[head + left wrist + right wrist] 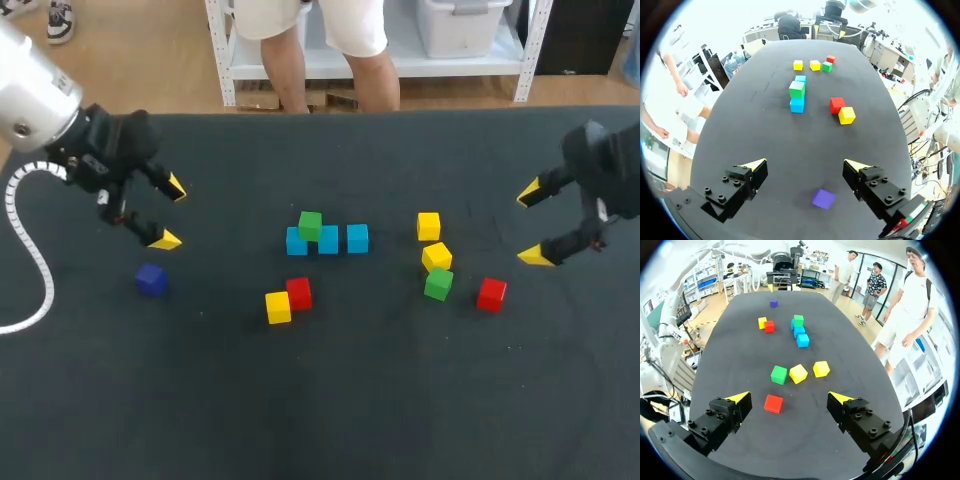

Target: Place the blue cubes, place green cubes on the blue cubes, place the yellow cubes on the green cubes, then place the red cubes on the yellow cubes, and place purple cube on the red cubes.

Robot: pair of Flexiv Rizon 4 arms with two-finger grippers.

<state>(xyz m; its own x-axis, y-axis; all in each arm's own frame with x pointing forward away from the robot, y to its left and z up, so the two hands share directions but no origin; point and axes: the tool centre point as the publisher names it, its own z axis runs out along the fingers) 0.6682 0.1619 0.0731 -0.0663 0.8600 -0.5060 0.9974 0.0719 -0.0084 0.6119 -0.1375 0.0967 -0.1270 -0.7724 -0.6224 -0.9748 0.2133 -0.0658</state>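
Observation:
Three blue cubes (328, 240) lie in a row mid-table, and a green cube (310, 225) sits on top near the row's left end. In front of them a red cube (299, 293) touches a yellow cube (278, 307). To the right lie two yellow cubes (428, 226) (436, 257), a second green cube (438, 284) and a second red cube (491, 294). The purple cube (151, 279) lies at the left, just under my open left gripper (171, 213) (806, 165). My right gripper (531, 225) (789, 398) is open and empty, with the red cube (773, 403) a short way beyond its fingertips on the table.
The dark table (330, 400) has free room across its front half. The left arm's white cable (30, 250) loops over the table's left edge.

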